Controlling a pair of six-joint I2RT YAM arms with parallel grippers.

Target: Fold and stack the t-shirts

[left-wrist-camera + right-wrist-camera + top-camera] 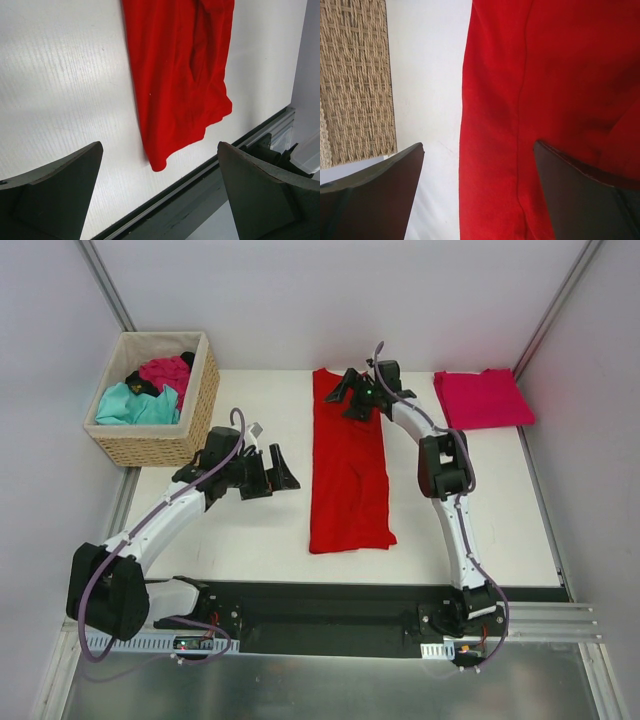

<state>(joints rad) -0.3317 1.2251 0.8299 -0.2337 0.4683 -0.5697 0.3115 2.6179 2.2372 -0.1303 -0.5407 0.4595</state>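
A bright red t-shirt [348, 465] lies folded into a long narrow strip down the middle of the white table [240, 540]. A pinkish crimson t-shirt [483, 398] lies folded flat at the back right. My left gripper [277, 478] is open, just left of the red strip and apart from it. In the left wrist view its jaws [159, 146] frame the red t-shirt's [180, 75] near corner. My right gripper [346, 397] hangs open over the strip's far end. In the right wrist view, the red t-shirt's [560, 75] left edge runs between its open jaws [478, 144].
A tan wicker basket [200, 400] stands at the back left corner, holding teal [135, 405], magenta [168, 371] and black [137, 383] shirts. Its woven wall [355, 80] shows in the right wrist view. A black rail [330, 610] runs along the table's near edge.
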